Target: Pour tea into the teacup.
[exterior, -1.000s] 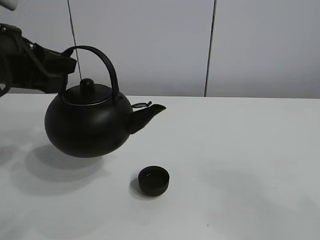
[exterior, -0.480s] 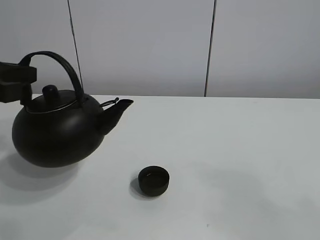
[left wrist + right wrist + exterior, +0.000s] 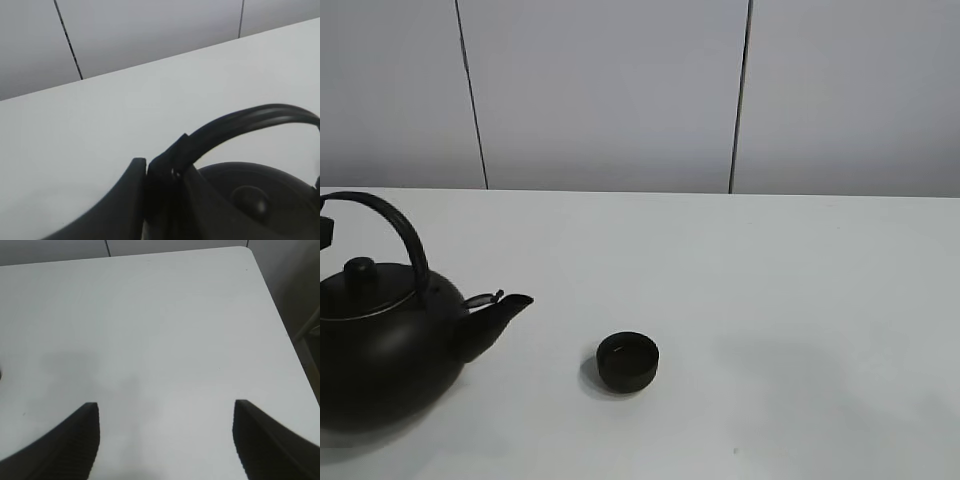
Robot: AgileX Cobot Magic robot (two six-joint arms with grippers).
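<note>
The white tabletop point(image 3: 800, 300) has the black kettle point(image 3: 380, 355) just above it at its left edge. The left claw point(image 3: 160, 175) is clamping the kettle's handle. The right claw point(image 3: 165, 437) is hanging with jaws apart, empty. The teacup point(image 3: 627, 361) is sitting just beyond the spout.

No writing, label, brand, number or sign can be read in any of the views. The kettle point(image 3: 380, 350), the teacup point(image 3: 628, 360), the table point(image 3: 800, 300) and the wall panels point(image 3: 600, 90) are all plain and unmarked.
</note>
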